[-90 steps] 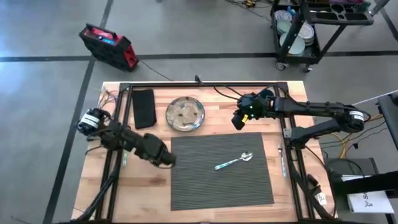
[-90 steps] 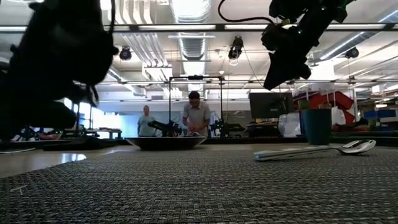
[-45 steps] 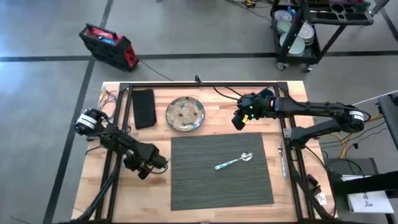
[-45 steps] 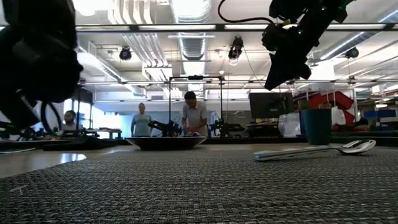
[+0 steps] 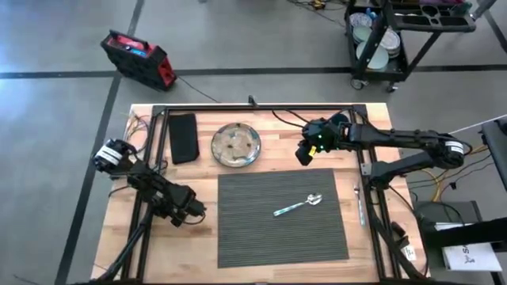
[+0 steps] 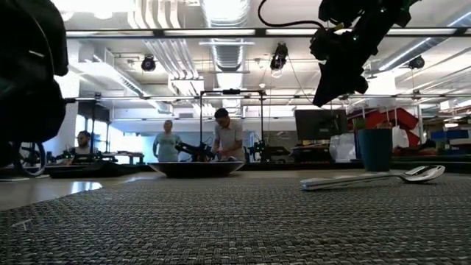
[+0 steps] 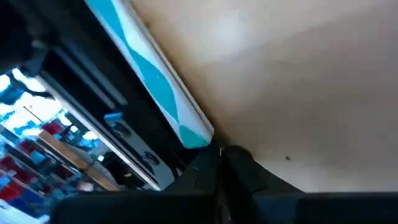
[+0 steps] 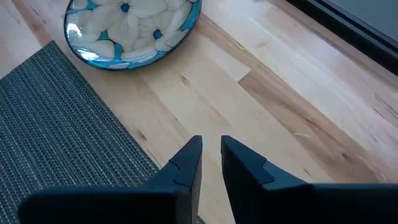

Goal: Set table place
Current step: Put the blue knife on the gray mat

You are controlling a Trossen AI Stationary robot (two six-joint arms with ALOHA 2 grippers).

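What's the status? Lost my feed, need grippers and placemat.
Left gripper shut, empty, low beside placemat. Right gripper nearly shut, empty, above bare wood near plate. Spoon on placemat. Nothing in the way.

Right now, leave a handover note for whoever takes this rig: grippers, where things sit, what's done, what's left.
Left gripper: low over bare wood beside the mat's left edge, fingers shut, empty.
Right gripper: raised above the mat's far right corner, fingers nearly shut, empty.
Dark grey ribbed placemat: centred on the light wooden table.
Silver spoon: lying askew on the mat.
Round floral plate: off the mat, behind it.
Black cloth napkin: left of the plate.
Silver utensil: by the right frame rail; type unclear.
Done: mat down.
Left: plate, napkin, cutlery placement.
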